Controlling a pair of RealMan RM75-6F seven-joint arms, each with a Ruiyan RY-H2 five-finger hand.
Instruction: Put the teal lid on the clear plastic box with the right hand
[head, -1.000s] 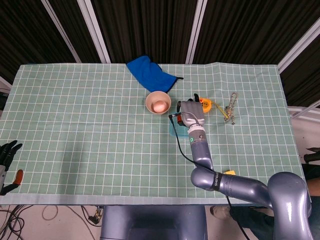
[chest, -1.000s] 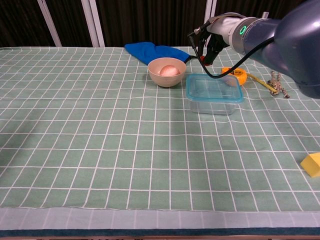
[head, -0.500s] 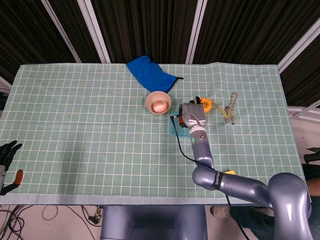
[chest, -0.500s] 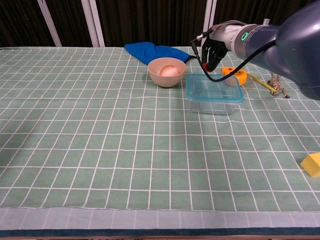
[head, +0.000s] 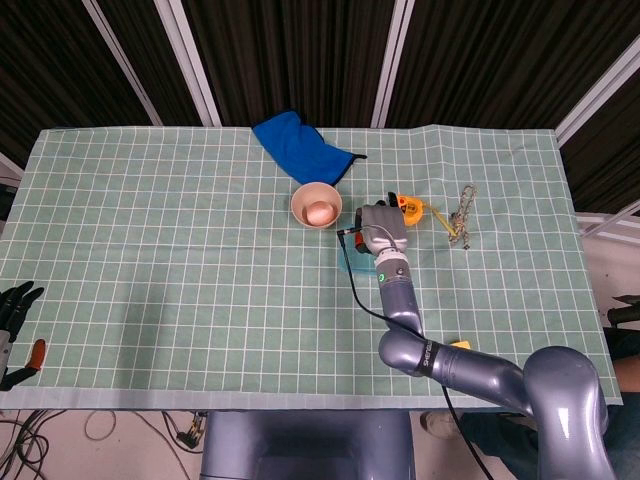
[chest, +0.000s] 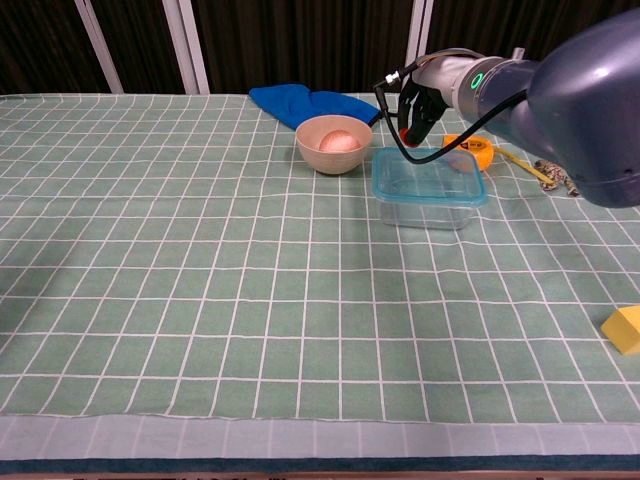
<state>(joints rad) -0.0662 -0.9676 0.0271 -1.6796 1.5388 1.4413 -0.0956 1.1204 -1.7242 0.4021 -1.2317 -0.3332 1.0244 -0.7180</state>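
The teal lid (chest: 428, 178) lies flat on the clear plastic box (chest: 428, 205), its rim matching the box's top edge all round, directly below and slightly nearer the robot than the right hand (chest: 418, 108). In the head view the box is mostly hidden under the forearm, with only a teal corner (head: 349, 262) showing at the hand's left. The right hand (head: 381, 226) hangs above the far left corner of the lidded box, fingers pointing down and drawn loosely together. Nothing shows between the fingers, and a gap seems to separate them from the lid, though whether the tips touch it cannot be told for certain; nor is it clear how far the fingers are closed.

Just to the left of the hand stands a tan bowl (chest: 334, 145) with a pinkish, egg-like object (chest: 338, 140) inside; the bowl is near the box but apart from it. Beyond the bowl, farther from the robot, lies a blue cloth (chest: 310, 104), crumpled on the green checked tablecloth (chest: 200, 280). To the right of the hand, just behind the box's far right corner, is an orange tape measure (chest: 474, 150) with its yellow tape pulled out toward a short coil of rope (chest: 556, 175) farther right. Well apart, near the table's front right edge, sits a small yellow block (chest: 624, 330).

The left hand (head: 14, 318) hovers over the table's front left corner, far from everything, dark fingers spread and holding nothing.
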